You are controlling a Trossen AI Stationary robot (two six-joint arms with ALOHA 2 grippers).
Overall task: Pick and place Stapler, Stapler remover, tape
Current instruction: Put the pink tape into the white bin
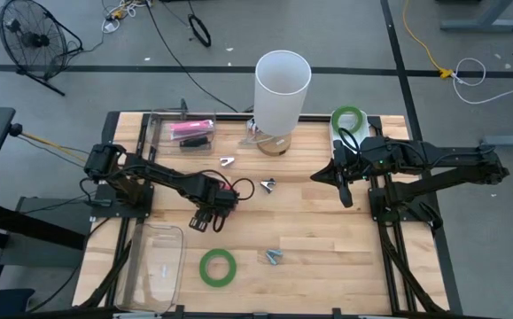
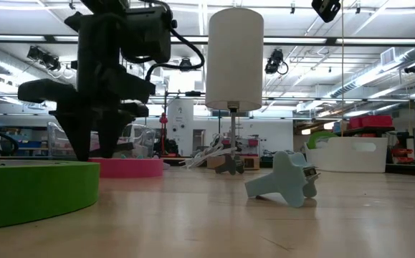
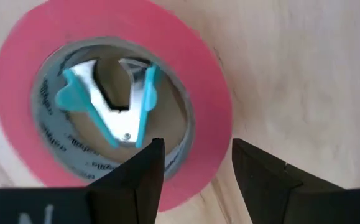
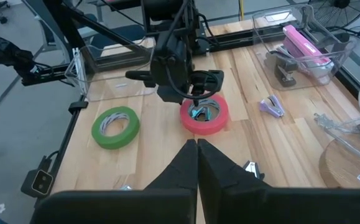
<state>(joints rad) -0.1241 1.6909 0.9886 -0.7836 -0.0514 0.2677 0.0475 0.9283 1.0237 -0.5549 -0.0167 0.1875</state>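
A red tape ring (image 3: 211,93) lies flat on the wooden table (image 1: 309,230), with a blue stapler remover (image 3: 114,102) inside its hole. My left gripper (image 3: 195,155) points down over the ring, open. One finger (image 3: 142,171) stands over the inner edge, the other (image 3: 263,177) outside the wall; I cannot tell whether they touch it. One green tape (image 1: 218,267) lies near the front edge, another (image 1: 348,118) at the far right. A pink stapler (image 1: 190,131) lies in a clear bin. My right gripper (image 4: 197,149) hangs shut above the table's right side.
A tall white cylinder (image 1: 283,89) stands at the far middle. Loose stapler removers lie at the middle (image 1: 228,161), (image 1: 268,184) and near the front (image 1: 274,257). An open clear bin (image 1: 154,266) sits at the near left corner.
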